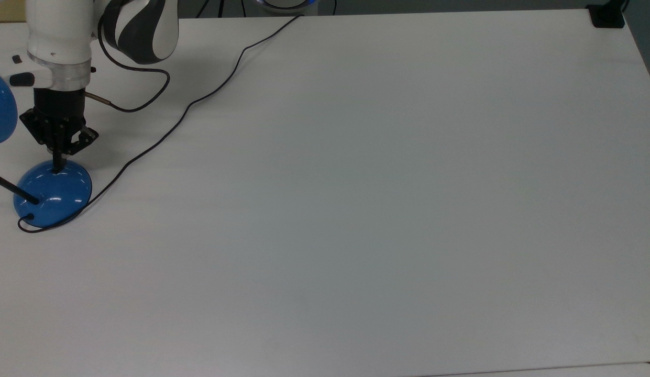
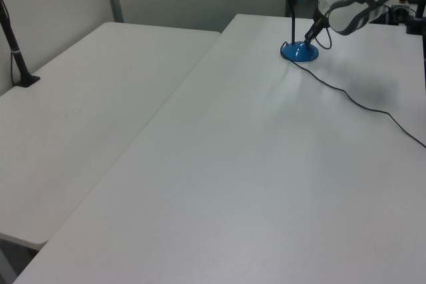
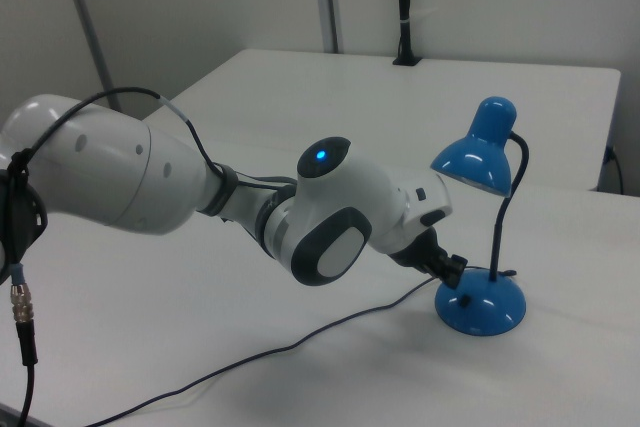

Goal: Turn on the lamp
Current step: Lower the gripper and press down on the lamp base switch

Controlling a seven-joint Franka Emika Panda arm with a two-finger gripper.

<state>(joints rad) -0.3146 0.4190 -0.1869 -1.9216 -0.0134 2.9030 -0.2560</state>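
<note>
You had the gripper [image 1: 58, 166], fingers pinched together, just above the switch on the lamp [image 1: 53, 195] at the top view's left table [image 1: 356, 209] edge; an off-centre push could have slid the base.

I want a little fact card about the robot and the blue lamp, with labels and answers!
lamp: glossy blue desk lamp with a dome base, thin black neck and rounded shade
lamp spot: standing upright on the white table, near the top view's left edge
gripper: black two-finger gripper, fingers shut, tip down just above the dome base
cord: black cord trailing from the base across the table to its far edge
light: no glow seen from the shade in the right view
</note>
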